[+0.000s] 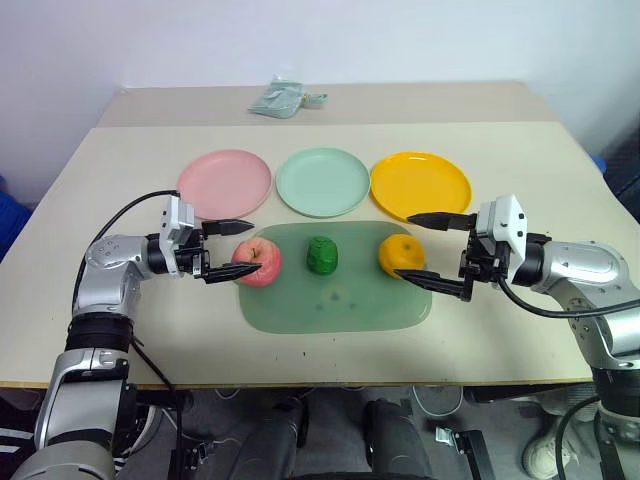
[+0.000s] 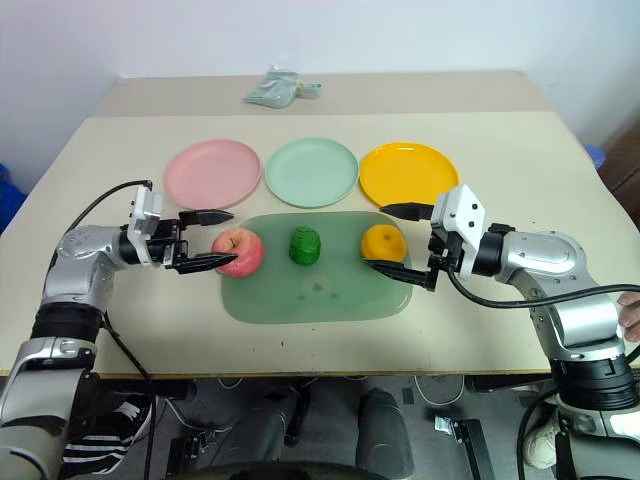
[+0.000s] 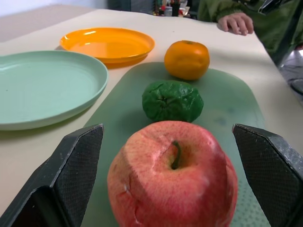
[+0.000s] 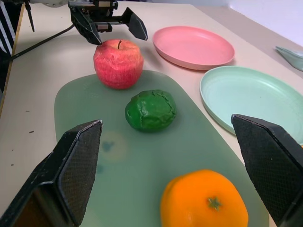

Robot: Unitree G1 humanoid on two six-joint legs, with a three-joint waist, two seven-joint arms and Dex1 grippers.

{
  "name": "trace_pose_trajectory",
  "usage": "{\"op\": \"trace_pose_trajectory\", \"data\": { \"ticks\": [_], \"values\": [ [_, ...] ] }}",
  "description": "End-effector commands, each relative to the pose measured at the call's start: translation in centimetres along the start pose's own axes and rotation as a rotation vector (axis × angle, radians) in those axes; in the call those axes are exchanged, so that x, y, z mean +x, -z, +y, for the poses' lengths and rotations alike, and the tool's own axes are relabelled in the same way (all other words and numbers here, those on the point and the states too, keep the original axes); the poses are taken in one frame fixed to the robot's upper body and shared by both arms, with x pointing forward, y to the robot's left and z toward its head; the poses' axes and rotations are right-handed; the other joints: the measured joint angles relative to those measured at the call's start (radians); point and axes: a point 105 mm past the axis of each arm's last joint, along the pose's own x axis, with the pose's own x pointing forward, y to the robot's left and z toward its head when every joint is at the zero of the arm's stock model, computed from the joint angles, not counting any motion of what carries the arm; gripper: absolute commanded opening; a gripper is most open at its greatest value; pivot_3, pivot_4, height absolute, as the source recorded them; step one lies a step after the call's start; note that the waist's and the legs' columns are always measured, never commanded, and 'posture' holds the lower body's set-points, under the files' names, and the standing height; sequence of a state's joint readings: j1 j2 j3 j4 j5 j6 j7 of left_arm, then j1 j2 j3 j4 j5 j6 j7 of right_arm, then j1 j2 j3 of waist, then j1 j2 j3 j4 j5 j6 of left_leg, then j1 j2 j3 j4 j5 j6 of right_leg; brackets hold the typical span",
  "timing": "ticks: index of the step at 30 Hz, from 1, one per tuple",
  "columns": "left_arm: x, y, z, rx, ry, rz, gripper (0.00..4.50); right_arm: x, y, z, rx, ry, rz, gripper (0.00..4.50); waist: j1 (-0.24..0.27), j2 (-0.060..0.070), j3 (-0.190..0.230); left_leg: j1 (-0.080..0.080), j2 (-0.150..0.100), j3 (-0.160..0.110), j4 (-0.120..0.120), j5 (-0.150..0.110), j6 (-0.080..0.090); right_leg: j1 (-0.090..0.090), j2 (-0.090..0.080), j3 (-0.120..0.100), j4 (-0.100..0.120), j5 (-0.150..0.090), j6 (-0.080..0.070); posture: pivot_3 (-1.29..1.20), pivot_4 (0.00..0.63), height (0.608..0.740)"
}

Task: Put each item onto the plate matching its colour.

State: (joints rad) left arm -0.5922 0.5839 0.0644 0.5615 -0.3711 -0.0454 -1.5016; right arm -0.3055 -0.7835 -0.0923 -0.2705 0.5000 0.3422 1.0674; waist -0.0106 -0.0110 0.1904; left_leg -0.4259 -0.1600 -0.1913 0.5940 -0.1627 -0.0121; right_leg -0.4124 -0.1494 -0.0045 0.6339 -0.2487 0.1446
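On the table [image 1: 130,330] a green mat [image 1: 335,305] carries three fruits in a row: a red apple [image 1: 259,262] at its left end, a dark green bumpy ball [image 1: 322,255] in the middle and an orange [image 1: 400,255] at its right end. Just beyond the mat sit three plates, the pink plate [image 1: 224,183] on the left, the mint green plate [image 1: 322,181] in the middle and the orange plate [image 1: 420,185] on the right. The left gripper [image 1: 233,250] points in from the left, its fingers spread wide on either side of the apple without pinching it. The right gripper [image 1: 425,250] comes in from the right, its fingers likewise wide apart around the orange. A pale packet [image 1: 280,98] lies at the far edge.
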Motion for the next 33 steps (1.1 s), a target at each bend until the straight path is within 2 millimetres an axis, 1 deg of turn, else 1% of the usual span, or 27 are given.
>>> {"op": "trace_pose_trajectory", "data": {
  "ticks": [1, 2, 5, 7, 8, 10, 12, 13, 14, 15, 18, 21, 23, 26, 28, 30, 33],
  "values": [
    [0.4, 1.1, 0.2, 0.023, 0.006, 0.084, 4.5, 0.2, -1.6, -0.1, -0.051, 0.004, -0.039, 4.47, 0.0, 0.0, 0.0, 0.0, 0.0, 0.0, 0.0, 0.0, 0.0, 0.0, 0.0, 0.0, 0.0, 0.0, 0.0, 0.0, 0.15, 0.74],
    [0.5, 1.3, 0.3, 0.028, 0.002, 0.091, 4.5, 0.1, -1.7, -0.1, -0.051, 0.005, -0.039, 4.47, 0.0, 0.0, 0.0, 0.0, 0.0, 0.0, 0.0, 0.0, 0.0, 0.0, 0.0, 0.0, 0.0, 0.0, 0.0, 0.0, 0.15, 0.74],
    [0.7, 1.3, 0.6, 0.032, -0.011, 0.075, 3.67, 0.0, -1.6, -0.1, -0.052, 0.01, -0.03, 4.5, 0.0, 0.0, 0.0, 0.0, 0.0, 0.0, 0.0, 0.0, 0.0, 0.0, 0.0, 0.0, 0.0, 0.0, 0.0, 0.0, 0.15, 0.74],
    [0.8, 0.8, 0.8, 0.078, -0.032, 0.033, 2.95, 0.1, -1.7, -0.1, -0.053, 0.013, -0.03, 4.5, -0.001, 0.0, 0.0, 0.001, 0.0, 0.0, 0.0, 0.0, 0.0, 0.001, 0.0, 0.0, 0.0, 0.0, 0.0, 0.0, 0.15, 0.74],
    [0.8, 0.5, 1.0, 0.075, -0.046, 0.016, 2.85, 0.1, -1.7, -0.1, -0.053, 0.014, -0.033, 4.5, -0.001, 0.0, 0.0, 0.001, 0.0, 0.0, 0.0, 0.0, 0.0, 0.001, 0.0, 0.0, 0.0, 0.0, 0.0, 0.0, 0.15, 0.74],
    [0.6, -0.4, 1.9, 0.078, -0.097, -0.025, 2.85, 0.3, -1.9, -0.1, -0.058, 0.019, -0.039, 4.5, -0.001, 0.0, 0.0, 0.001, 0.0, 0.0, 0.0, 0.0, 0.0, 0.001, 0.0, 0.0, 0.0, 0.0, 0.0, 0.0, 0.15, 0.74],
    [0.3, -1.9, 3.3, 0.074, -0.177, -0.092, 2.85, 0.5, -2.1, -0.3, -0.057, 0.023, -0.05, 4.5, -0.001, 0.0, 0.0, 0.001, 0.0, 0.0, 0.001, 0.0, 0.0, 0.001, 0.0, 0.0, 0.0, 0.0, 0.001, 0.0, 0.15, 0.74],
    [0.0, -2.8, 4.4, 0.104, -0.257, -0.124, 2.85, 0.5, -2.1, -0.5, -0.059, 0.029, -0.054, 4.5, -0.001, -0.001, 0.0, 0.0, 0.0, 0.0, 0.001, 0.0, 0.0, 0.0, 0.0, 0.0, 0.0, 0.0, 0.001, 0.0, 0.15, 0.74],
    [-0.2, -3.4, 5.2, 0.126, -0.312, -0.144, 2.85, 0.6, -2.2, -0.7, -0.06, 0.034, -0.056, 4.5, -0.001, -0.001, 0.0, 0.0, 0.0, 0.0, 0.001, 0.0, 0.0, 0.0, 0.0, 0.0, 0.0, 0.001, 0.001, 0.0, 0.15, 0.74],
    [-0.3, -3.8, 5.9, 0.141, -0.361, -0.152, 2.85, 0.6, -2.2, -0.8, -0.062, 0.038, -0.056, 4.5, -0.001, -0.001, 0.0, 0.0, 0.0, 0.0, 0.001, 0.0, 0.0, 0.0, 0.0, 0.0, 0.0, 0.001, 0.001, 0.0, 0.15, 0.74],
    [-0.7, -4.9, 8.9, 0.189, -0.586, -0.153, 2.85, 1.1, -2.8, -1.6, -0.092, 0.081, -0.079, 4.5, -0.001, -0.001, 0.0, 0.0, 0.0, 0.0, 0.002, 0.0, 0.0, 0.001, 0.0, 0.0, 0.0, 0.002, 0.004, 0.0, 0.15, 0.74],
    [-0.9, -5.6, 10.8, 0.175, -0.742, -0.186, 2.85, 1.8, -3.4, -2.7, -0.098, 0.135, -0.108, 4.5, -0.002, -0.001, 0.0, 0.0, 0.0, 0.0, 0.002, 0.0, 0.0, 0.001, 0.0, 0.0, -0.001, 0.003, 0.005, 0.0, 0.15, 0.74],
    [-1.1, -5.7, 11.8, 0.156, -0.833, -0.196, 2.85, 2.2, -3.6, -2.8, -0.103, 0.139, -0.115, 4.5, -0.002, -0.001, 0.0, 0.0, -0.001, 0.0, 0.002, 0.0, 0.001, 0.001, 0.0, 0.0, -0.001, 0.003, 0.005, 0.0, 0.15, 0.74],
    [-2.1, -4.8, 13.1, 0.072, -0.99, -0.193, 2.85, 3.8, -3.9, -3.2, -0.074, 0.177, -0.137, 4.5, -0.007, -0.001, 0.0, 0.0, -0.001, 0.0, 0.002, 0.0, 0.001, 0.001, 0.001, 0.0, -0.001, 0.003, 0.005, 0.0, 0.15, 0.74],
    [-2.1, -4.3, 13.3, 0.061, -1.013, -0.17, 2.85, 4.4, -3.9, -3.6, -0.085, 0.206, -0.138, 4.5, -0.01, -0.001, 0.0, 0.0, -0.001, 0.0, 0.002, 0.0, 0.001, 0.0, 0.001, 0.0, -0.001, 0.003, 0.005, 0.0, 0.15, 0.74],
    [-2.1, -3.7, 13.5, 0.028, -1.035, -0.155, 2.85, 5.1, -3.9, -4.8, -0.071, 0.277, -0.144, 4.5, -0.007, -0.001, 0.0, 0.0, -0.001, 0.0, 0.002, 0.0, 0.001, 0.0, 0.001, 0.0, -0.001, 0.003, 0.006, 0.0, 0.15, 0.74],
    [-2.0, -3.0, 13.7, -0.005, -1.054, -0.131, 2.85, 5.6, -3.6, -5.0, -0.082, 0.296, -0.133, 4.5, -0.003, -0.002, 0.0, 0.0, -0.002, 0.0, 0.003, 0.0, 0.001, 0.001, 0.001, 0.0, 0.0, 0.004, 0.006, 0.0, 0.15, 0.74]
  ]
}}
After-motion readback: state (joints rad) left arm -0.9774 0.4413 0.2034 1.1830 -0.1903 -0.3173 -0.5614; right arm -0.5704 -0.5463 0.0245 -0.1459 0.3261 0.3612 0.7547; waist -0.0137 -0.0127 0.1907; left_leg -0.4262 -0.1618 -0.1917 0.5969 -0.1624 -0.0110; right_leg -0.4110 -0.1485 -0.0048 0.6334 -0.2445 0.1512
